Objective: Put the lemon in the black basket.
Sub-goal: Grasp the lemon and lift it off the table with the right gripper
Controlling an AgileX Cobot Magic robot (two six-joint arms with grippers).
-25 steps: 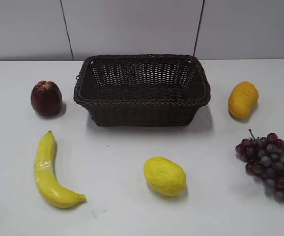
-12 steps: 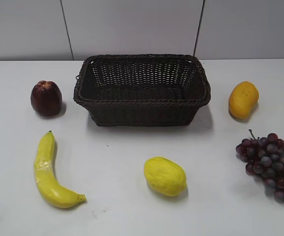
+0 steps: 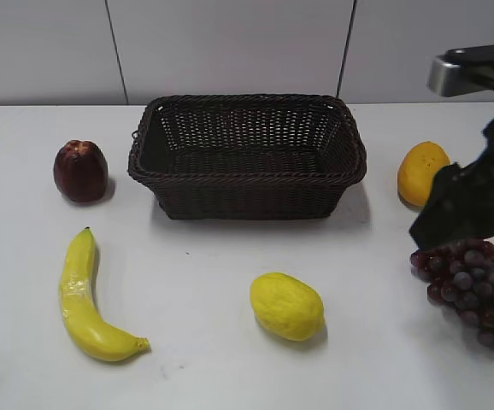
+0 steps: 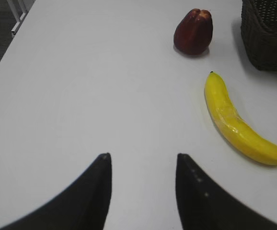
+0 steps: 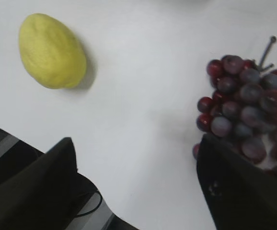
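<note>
The lemon point(image 3: 286, 306) lies on the white table in front of the black basket point(image 3: 247, 198), apart from it. The basket is empty and stands at the middle back. In the right wrist view the lemon point(image 5: 52, 51) is at the upper left, well away from my right gripper point(image 5: 136, 139), which is open and empty. In the exterior view my right gripper point(image 3: 462, 209) hangs at the right edge, above the grapes. My left gripper point(image 4: 142, 155) is open and empty over bare table; a corner of the basket point(image 4: 268, 38) shows at the top right.
A banana point(image 3: 85, 299) lies at the front left and a dark red apple point(image 3: 80, 171) left of the basket. A mango point(image 3: 420, 171) sits right of the basket. Purple grapes point(image 3: 473, 286) lie at the right, close to my right finger point(image 5: 246, 110).
My right arm has come into the exterior view at the right edge, over the grapes and in front of the mango. The fruits and basket have not moved.
</note>
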